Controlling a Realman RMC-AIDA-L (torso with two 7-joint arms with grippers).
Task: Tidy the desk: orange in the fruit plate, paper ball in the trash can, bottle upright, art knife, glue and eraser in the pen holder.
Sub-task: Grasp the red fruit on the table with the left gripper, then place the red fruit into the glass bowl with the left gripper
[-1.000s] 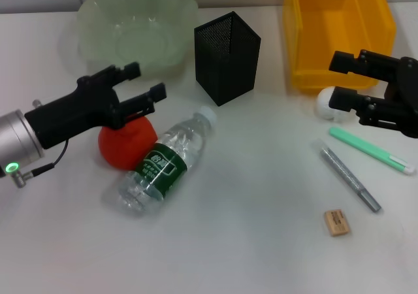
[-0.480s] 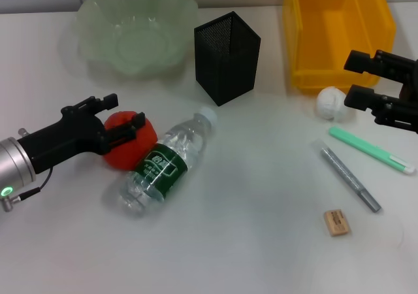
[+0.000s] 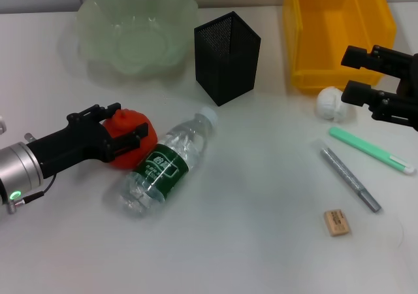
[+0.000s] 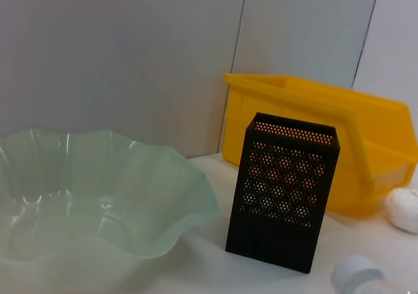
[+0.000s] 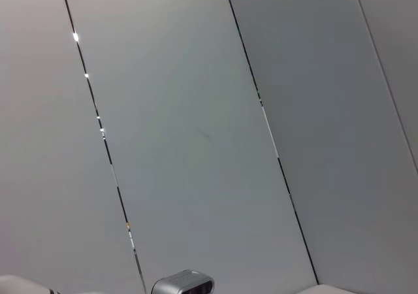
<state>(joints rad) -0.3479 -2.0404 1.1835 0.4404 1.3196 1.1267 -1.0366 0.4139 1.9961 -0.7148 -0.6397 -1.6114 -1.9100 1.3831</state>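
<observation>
Left gripper (image 3: 128,126): low over the desk, its 2 fingers spread around the orange (image 3: 130,135), 1 on each side; whether they press the skin cannot be told.
Orange: on the desk between those fingers, touching the bottle (image 3: 163,165).
Bottle: lying on its side just past the left fingertips, white cap toward the holder (image 3: 226,57).
Plate (image 3: 134,31): well beyond the left gripper, holder beside it.
Right gripper (image 3: 353,75): raised, fingers apart, holding nothing, much higher than the paper ball (image 3: 334,104).
Paper ball: on the desk far below the right fingertips, against the front of the bin (image 3: 336,29).
Eraser (image 3: 337,222): well below the right gripper, near the grey knife (image 3: 349,178) and green stick (image 3: 369,149).
</observation>
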